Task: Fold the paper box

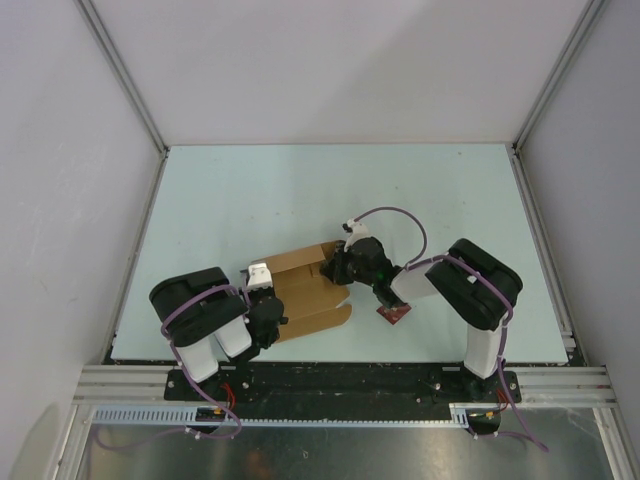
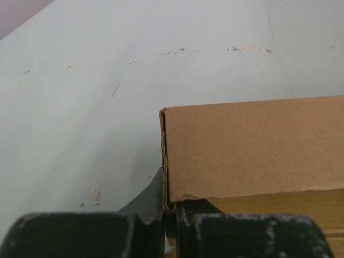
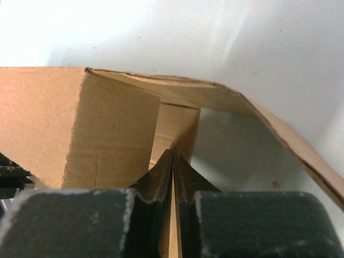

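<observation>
Left hand [image 1: 268,305], nearest the front edge, has its two dark fingers pressed together on a thin bit of the plain brown cardboard paper box [image 1: 305,290]. In the left wrist view that hand [image 2: 171,212] pinches the box [image 2: 252,145] right at a standing corner, and the brown wall runs off to the right from there. The box sits on the pale green worktop [image 1: 250,200], between the two hands, with its long side going about left to right and a little tilted. One flap lies flat on the near side. A tiny dark red square thing [image 1: 392,315] lies just to the right of the box, under the right arm. A bit farther back, the right hand [image 1: 340,268] is at the box's right end. Its fingers [image 3: 161,177] are shut tight on nothing, their tips against a thin upright card wall, and a loose flap leans open to the right. Both hands touch the box, so I think neither has to reach. I can see no words, labels or brand marks anywhere on the cardboard.
</observation>
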`<state>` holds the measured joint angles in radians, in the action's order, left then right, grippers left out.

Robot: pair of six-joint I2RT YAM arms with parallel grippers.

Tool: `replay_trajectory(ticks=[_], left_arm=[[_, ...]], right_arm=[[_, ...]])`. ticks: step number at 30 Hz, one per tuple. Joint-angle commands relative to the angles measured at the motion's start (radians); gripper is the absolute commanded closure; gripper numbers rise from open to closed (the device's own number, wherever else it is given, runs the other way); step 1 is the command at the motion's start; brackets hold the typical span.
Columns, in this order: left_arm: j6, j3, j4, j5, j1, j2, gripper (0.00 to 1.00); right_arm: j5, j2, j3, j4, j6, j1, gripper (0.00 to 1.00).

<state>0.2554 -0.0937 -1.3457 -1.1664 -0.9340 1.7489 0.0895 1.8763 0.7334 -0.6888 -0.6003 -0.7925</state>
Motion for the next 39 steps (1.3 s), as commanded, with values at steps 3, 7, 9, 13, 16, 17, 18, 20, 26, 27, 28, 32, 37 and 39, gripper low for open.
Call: replay_trajectory(ticks=[3,7,9,13,16,17,18,20,26,27,28,32,37,39], left_arm=[[0.001,0.006,-0.328,-0.015,-0.008,0.006,1.00],[0.004,0.008,-0.328,-0.018,-0.008,0.008,1.00],[0.005,0.006,-0.326,-0.015,-0.006,0.008,1.00],[0.007,0.005,-0.326,-0.012,-0.006,0.012,1.00],[0.007,0.003,-0.328,-0.010,-0.008,0.015,1.00],[0.005,0.003,-0.328,-0.010,-0.008,0.014,1.00],[0.007,0.003,-0.326,-0.010,-0.008,0.015,1.00],[0.007,0.003,-0.328,-0.010,-0.008,0.014,1.00],[0.005,0.005,-0.326,-0.010,-0.006,0.014,1.00],[0.004,0.005,-0.326,-0.013,-0.008,0.015,1.00],[0.004,0.005,-0.328,-0.012,-0.008,0.014,1.00],[0.004,0.000,-0.328,-0.009,-0.008,0.020,1.00],[0.005,-0.001,-0.328,-0.009,-0.006,0.023,1.00],[0.005,0.000,-0.328,-0.010,-0.008,0.021,1.00]], right_arm=[[-0.083,-0.097,0.000,0.181,0.088,-0.008,0.92],[-0.151,-0.189,0.001,0.284,0.134,-0.013,0.92],[-0.183,-0.218,0.000,0.340,0.157,-0.011,0.92],[-0.220,-0.293,0.000,0.406,0.189,-0.014,0.92],[-0.238,-0.347,0.000,0.429,0.209,-0.011,0.92],[-0.240,-0.365,0.000,0.426,0.211,-0.010,0.92],[-0.240,-0.371,0.000,0.422,0.214,-0.008,0.92],[-0.232,-0.379,0.001,0.394,0.220,-0.004,0.92],[-0.151,-0.342,0.021,0.328,0.201,0.032,0.93],[-0.143,-0.336,0.030,0.327,0.200,0.030,0.93],[-0.136,-0.330,0.035,0.319,0.201,0.030,0.94],[-0.113,-0.302,0.058,0.311,0.203,0.030,0.94],[-0.099,-0.267,0.081,0.290,0.201,0.024,0.94],[-0.070,-0.263,0.087,0.288,0.198,0.016,0.94]])
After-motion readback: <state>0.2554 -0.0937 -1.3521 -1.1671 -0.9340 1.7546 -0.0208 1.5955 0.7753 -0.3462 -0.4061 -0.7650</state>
